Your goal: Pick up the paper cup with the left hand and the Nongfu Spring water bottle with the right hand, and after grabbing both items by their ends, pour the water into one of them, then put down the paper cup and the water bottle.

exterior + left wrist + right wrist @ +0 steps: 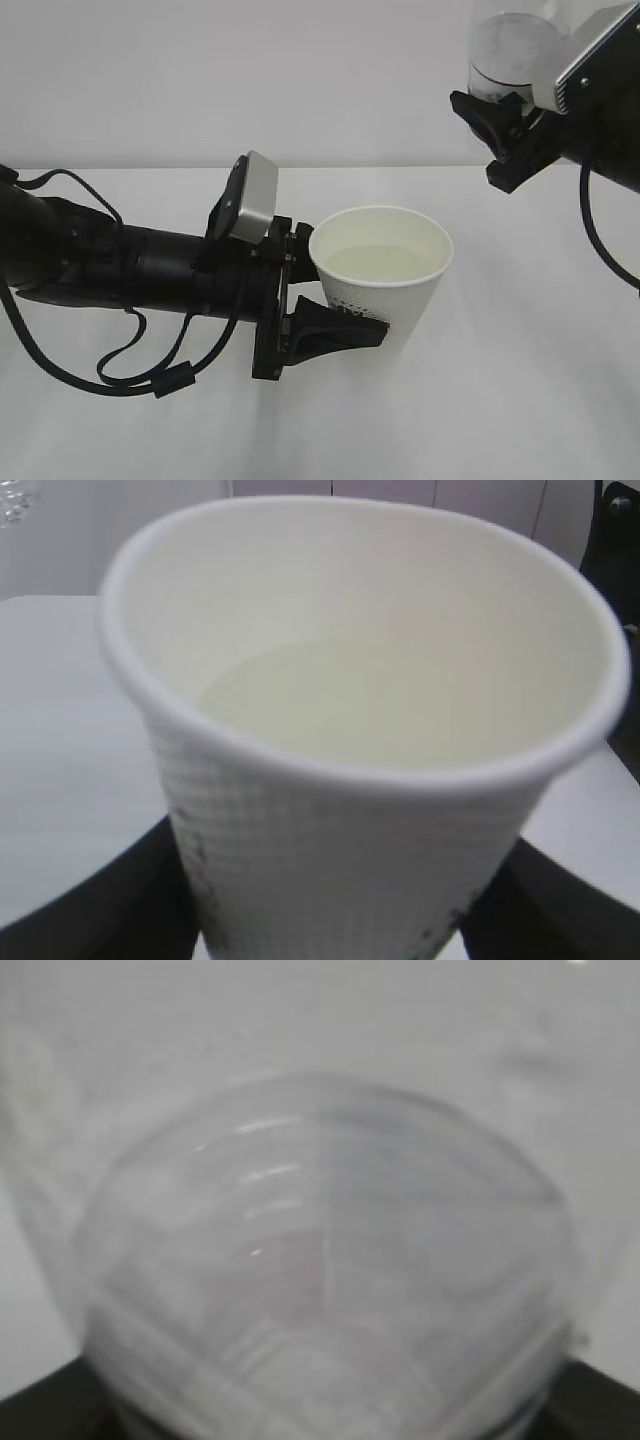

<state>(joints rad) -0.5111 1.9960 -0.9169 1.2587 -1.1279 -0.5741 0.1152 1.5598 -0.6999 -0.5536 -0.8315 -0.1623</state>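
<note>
Left gripper (pixel 335 305) is clamping the paper cup (pixel 385 285) low on its wall, jaws standing fairly wide on either side of the body, cup upright and lifted clear of the bench (pixel 520 380). Cup mouth is facing up; its long axis is running roughly vertical. Water (pixel 375 262) is sitting in the cup as a pale, still pool, filling it well up the wall; the left wrist view is confirming a calm surface (pixel 350 700).

Right gripper (pixel 500 125) is holding the water bottle (pixel 510 50) by its base end, high at the upper right, well apart from the cup and above it. Clear wall is showing above the fingers; neck is cropped out of the exterior view. Right wrist view is looking along the bottle (pixel 320 1260), blurred; cannot tell how much liquid remains.

Judgement: pouring is looking finished. Coming move is a set-down: cup needs lowering straight down to the bench directly beneath it, kept level to avoid slopping. Bottle needs only lowering on the right side.
</note>
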